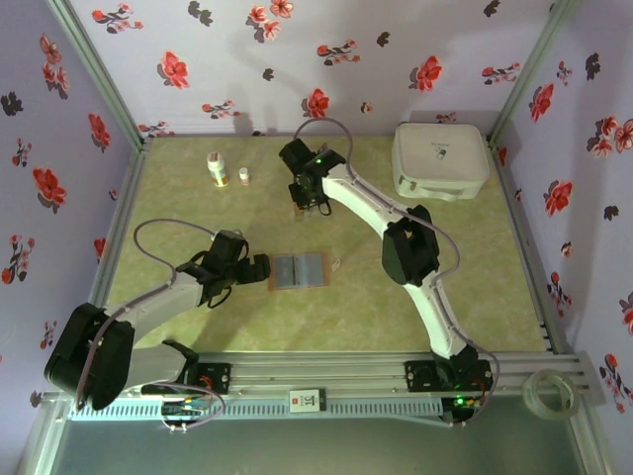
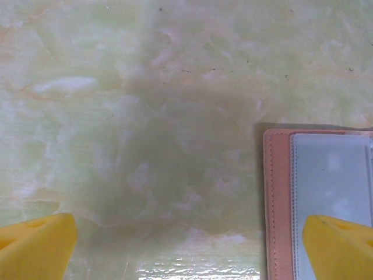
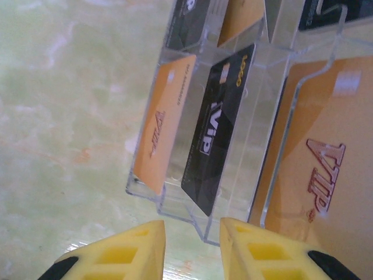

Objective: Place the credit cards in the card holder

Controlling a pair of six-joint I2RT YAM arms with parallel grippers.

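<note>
Several VIP-lettered cards, legible from right wrist

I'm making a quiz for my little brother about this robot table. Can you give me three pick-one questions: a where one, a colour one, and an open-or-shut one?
1. Where does the white case sit?
A) far right corner of the table
B) near left corner
C) right in the middle

2. What colour is the inside of the card holder?
A) green
B) grey-blue
C) red

3. The card holder is:
A) folded shut
B) standing up
C) lying open

Answers:
1: A, the top view shows it at the far right.
2: B, its lining looks grey-blue from above and in the left wrist view.
3: C, both halves lie spread flat on the table.
</note>
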